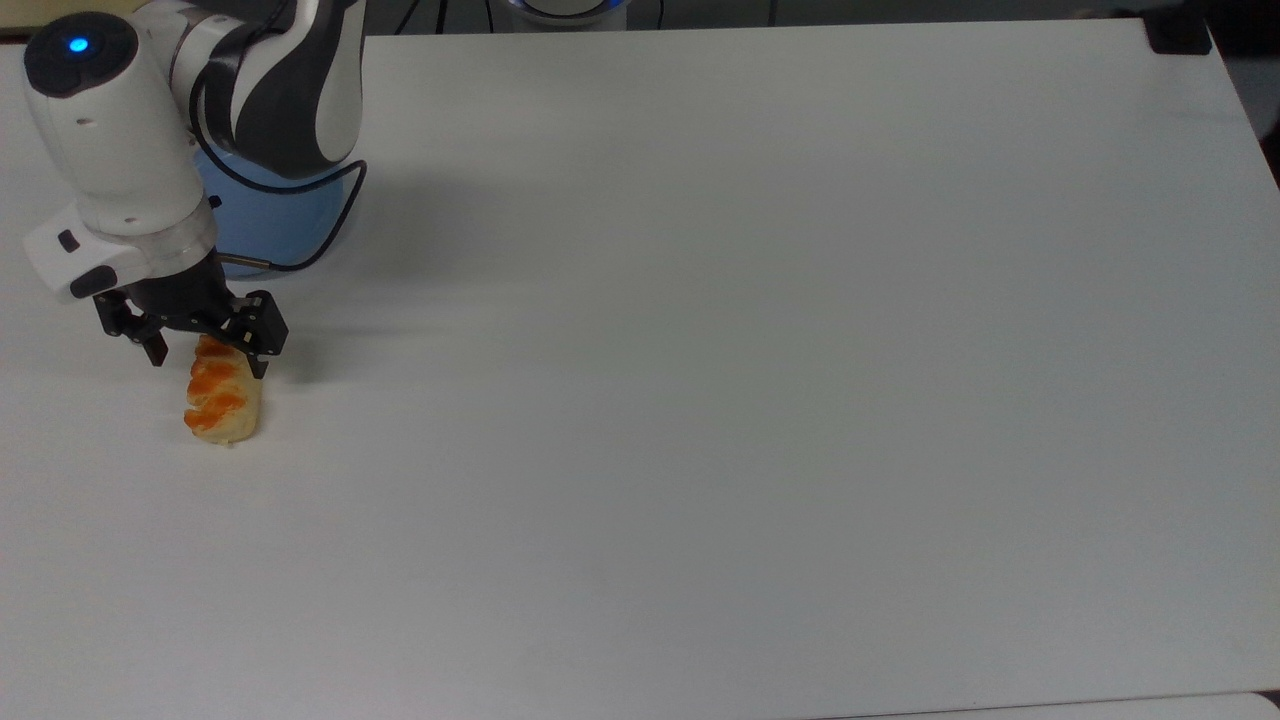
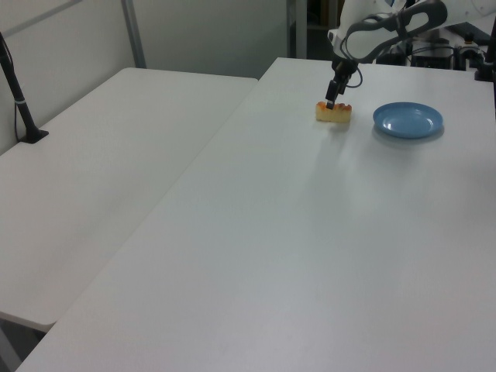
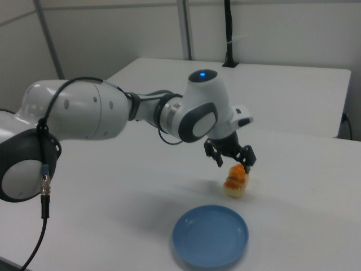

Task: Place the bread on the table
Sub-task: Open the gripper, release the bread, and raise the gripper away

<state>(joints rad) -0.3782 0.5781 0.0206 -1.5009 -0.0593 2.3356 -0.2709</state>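
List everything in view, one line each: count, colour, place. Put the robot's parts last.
bread: one, pale tan with orange stripes, lying on the table, apart from the plate.
plate: one, blue, on the table, nothing on it.
table: one, white, under everything.
second table: one, white, at the left view's left.
black post: one, on the second table.
arm: one, white and grey, reaching over the table.
gripper: one, black, open just above the bread's end.

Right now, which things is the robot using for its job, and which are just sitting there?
For the job: bread, lying on the table, with the open gripper just above it.

Just lying about: blue plate, black post.
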